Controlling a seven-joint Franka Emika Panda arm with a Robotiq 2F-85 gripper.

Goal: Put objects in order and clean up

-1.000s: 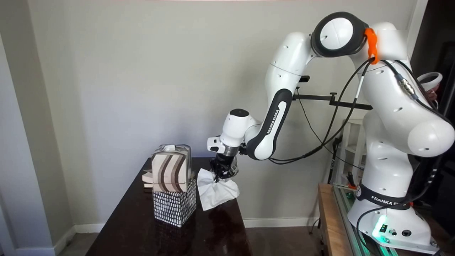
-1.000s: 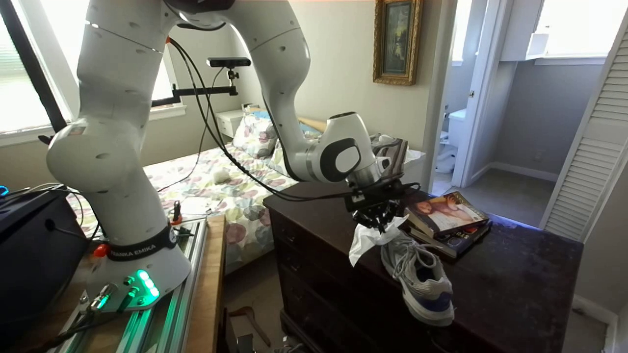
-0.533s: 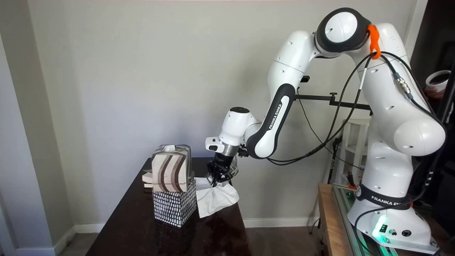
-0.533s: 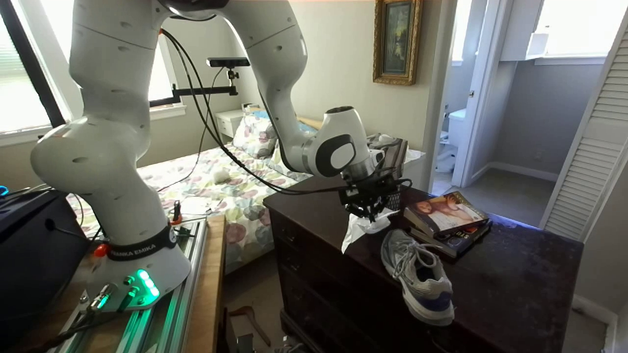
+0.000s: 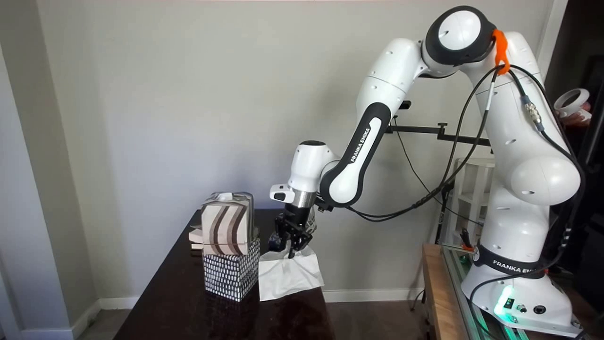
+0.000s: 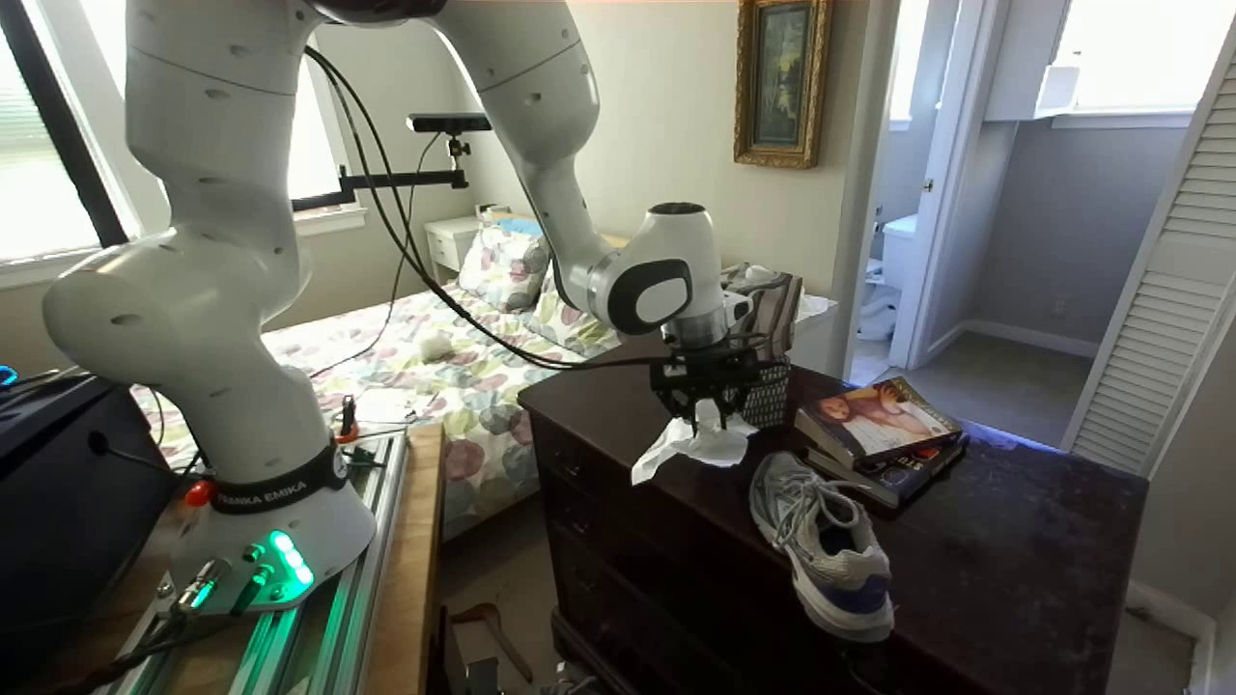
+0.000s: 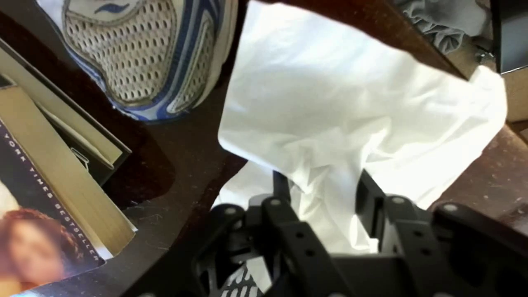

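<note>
A white sheet of cloth or paper lies crumpled on the dark dresser top. It shows in both exterior views point(image 5: 289, 279) point(image 6: 697, 446) and fills much of the wrist view point(image 7: 330, 90). One corner of it reaches the dresser's edge. My gripper point(image 5: 284, 248) point(image 6: 710, 423) points down over the sheet. In the wrist view the fingers point(image 7: 324, 192) stand apart, with a raised fold of the sheet between them. A grey-white shoe with blue trim point(image 6: 821, 545) point(image 7: 132, 53) and stacked books point(image 6: 884, 425) point(image 7: 62, 177) lie near it on the dresser.
A black-and-white patterned box point(image 5: 231, 274) point(image 6: 768, 398) holding striped fabric point(image 5: 224, 229) stands close beside the gripper. The dresser point(image 6: 1024, 569) has a front edge near the sheet. A bed point(image 6: 483, 386) is behind it. Cables point(image 5: 406, 208) hang along the arm.
The gripper shifted toward the bed and box side and turned more upright. Its fingers, close together on the sheet before, now stand apart. The sheet moved with it, away from the shoe, and lies flatter.
</note>
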